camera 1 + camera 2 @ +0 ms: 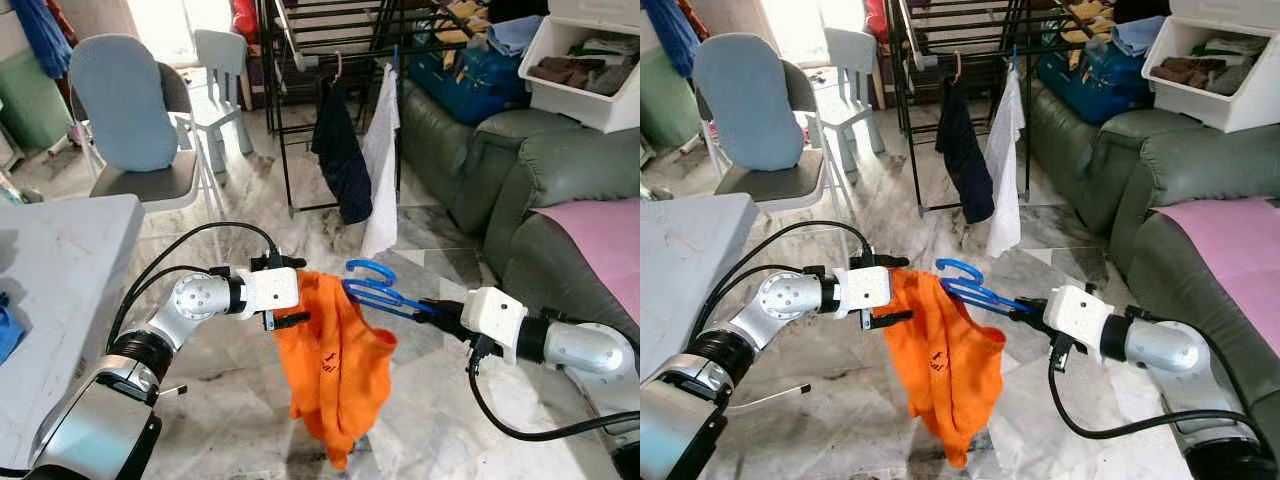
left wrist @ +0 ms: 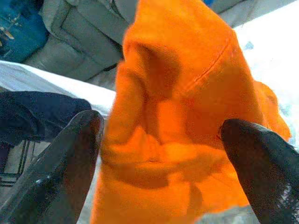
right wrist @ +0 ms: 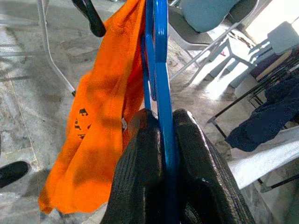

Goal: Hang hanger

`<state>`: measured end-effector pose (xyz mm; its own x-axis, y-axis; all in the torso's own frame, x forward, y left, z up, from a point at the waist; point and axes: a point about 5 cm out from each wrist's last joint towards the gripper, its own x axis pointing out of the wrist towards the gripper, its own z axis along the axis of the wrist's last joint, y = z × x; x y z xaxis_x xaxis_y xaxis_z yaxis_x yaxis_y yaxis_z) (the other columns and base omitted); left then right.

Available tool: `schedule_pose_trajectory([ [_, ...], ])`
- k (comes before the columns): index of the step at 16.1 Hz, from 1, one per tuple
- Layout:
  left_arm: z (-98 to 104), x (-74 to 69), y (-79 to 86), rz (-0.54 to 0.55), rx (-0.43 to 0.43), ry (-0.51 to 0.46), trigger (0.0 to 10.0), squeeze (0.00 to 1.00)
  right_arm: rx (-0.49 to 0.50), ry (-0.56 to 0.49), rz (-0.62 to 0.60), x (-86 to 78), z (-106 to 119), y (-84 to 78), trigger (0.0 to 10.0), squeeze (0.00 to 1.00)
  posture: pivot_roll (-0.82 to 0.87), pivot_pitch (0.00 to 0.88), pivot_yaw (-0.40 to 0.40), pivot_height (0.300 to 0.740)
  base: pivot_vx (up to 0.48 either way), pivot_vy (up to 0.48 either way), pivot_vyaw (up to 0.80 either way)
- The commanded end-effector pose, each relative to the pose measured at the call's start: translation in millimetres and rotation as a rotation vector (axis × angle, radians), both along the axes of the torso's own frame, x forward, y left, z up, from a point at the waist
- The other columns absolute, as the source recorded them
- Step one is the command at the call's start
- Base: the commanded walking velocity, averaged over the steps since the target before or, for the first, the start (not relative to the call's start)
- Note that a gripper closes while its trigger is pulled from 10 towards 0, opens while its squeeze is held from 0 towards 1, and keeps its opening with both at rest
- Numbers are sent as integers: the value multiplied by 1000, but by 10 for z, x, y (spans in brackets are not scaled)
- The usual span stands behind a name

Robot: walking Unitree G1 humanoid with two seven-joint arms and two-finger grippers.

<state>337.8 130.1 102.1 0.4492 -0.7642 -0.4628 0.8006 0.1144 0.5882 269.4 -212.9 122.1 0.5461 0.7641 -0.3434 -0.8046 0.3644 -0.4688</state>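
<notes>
A blue plastic hanger point(image 1: 375, 285) is clamped by its lower bar in my right gripper point(image 1: 435, 308), hook pointing up and left; the right wrist view has the blue hanger point(image 3: 161, 70) pinched between both black fingers point(image 3: 135, 177). An orange shirt point(image 1: 335, 370) hangs from the hanger, draping toward the floor. My left gripper point(image 1: 283, 292) is at the shirt's upper left edge, open, with the orange cloth point(image 2: 187, 116) lying between its spread fingers point(image 2: 60, 168). Farther back stands the black drying rack point(image 1: 330, 40).
On the rack hang a dark garment point(image 1: 340, 160) and a white cloth point(image 1: 380, 160). A grey-green sofa point(image 1: 540, 190) with a white bin point(image 1: 590, 70) fills the right. A chair point(image 1: 130, 130) and a grey table point(image 1: 50, 280) are on the left. Marble floor lies between.
</notes>
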Motion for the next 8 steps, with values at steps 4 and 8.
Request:
schedule_pose_trajectory([
  [4,19,42,44,3,30,28,118,0,-30,-53,32,37,13,26,10000,0,-221,0,42,740,0,0,0],
  [8,51,80,52,25,29,35,0,0,-38,-63,36,51,7,35,10000,0,-222,0,47,740,0,0,0],
])
